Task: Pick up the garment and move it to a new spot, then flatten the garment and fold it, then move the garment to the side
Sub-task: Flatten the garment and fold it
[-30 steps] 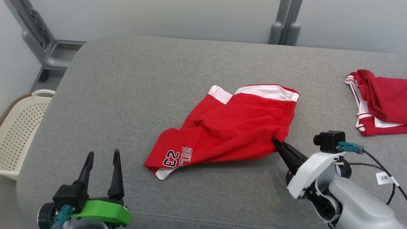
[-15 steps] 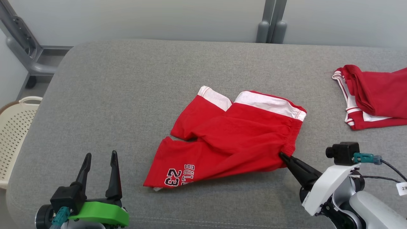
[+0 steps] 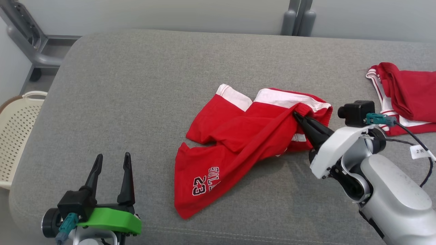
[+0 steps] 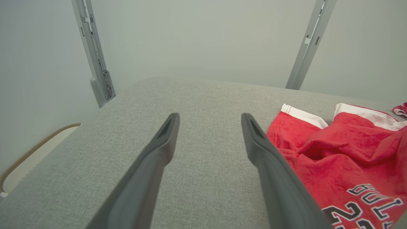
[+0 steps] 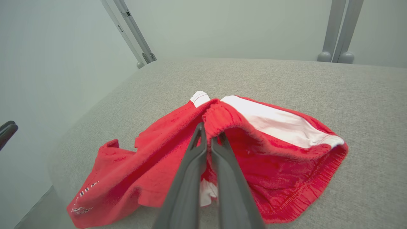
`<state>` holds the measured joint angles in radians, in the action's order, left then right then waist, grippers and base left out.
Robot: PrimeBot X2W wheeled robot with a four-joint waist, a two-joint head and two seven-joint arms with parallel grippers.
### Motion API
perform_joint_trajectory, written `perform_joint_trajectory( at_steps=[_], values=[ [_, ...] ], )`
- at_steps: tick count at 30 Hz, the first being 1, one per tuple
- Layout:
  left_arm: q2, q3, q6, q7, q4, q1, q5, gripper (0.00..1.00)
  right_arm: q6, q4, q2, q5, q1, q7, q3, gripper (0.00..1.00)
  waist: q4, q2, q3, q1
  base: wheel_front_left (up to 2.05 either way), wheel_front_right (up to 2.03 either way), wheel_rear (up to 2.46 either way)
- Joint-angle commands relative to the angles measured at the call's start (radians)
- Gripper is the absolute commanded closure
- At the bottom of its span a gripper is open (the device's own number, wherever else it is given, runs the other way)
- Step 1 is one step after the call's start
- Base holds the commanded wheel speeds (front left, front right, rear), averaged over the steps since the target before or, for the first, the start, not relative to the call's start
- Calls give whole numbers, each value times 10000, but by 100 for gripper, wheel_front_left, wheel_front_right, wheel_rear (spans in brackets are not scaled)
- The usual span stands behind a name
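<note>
head view: folded garment point(image 3: 408, 92) right of shorts point(image 3: 238, 143), basket point(image 3: 15, 136) left.

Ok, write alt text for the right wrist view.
The right end effector, fingers closed together, pinches the elastic waistband of a pair of red shorts, holding that edge up in a peak. The rest of the shorts, with a white band, lie crumpled on a grey padded surface before a pale wall.

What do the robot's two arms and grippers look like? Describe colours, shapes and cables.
Left gripper: two long, dark, tapering fingers on a black base with a green cover. Right gripper: like fingers, white shell, grey forearm, black camera, teal plug, tagged black cable.
</note>
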<state>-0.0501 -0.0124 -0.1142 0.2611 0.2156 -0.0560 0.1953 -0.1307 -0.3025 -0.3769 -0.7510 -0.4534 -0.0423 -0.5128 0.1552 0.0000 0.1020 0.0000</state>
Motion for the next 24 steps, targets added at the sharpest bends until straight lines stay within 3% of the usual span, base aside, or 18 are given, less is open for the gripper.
perform_joint_trajectory(
  at_steps=[1,15,24],
  values=[
    [-13,-29,-22,37,0,-151,-23,0,1,-314,156,93,-319,20,-38,100,147,0,140,0,0,0,0],
    [-11,-700,32,37,142,-733,255,0,2,-5066,843,136,-3036,905,-925,100,1163,0,758,0,0,0,0],
    [-10,-1037,104,37,154,-812,317,0,2,-7227,1098,-67,-3791,1611,-1097,100,1521,0,863,0,0,0,0]
  ],
)
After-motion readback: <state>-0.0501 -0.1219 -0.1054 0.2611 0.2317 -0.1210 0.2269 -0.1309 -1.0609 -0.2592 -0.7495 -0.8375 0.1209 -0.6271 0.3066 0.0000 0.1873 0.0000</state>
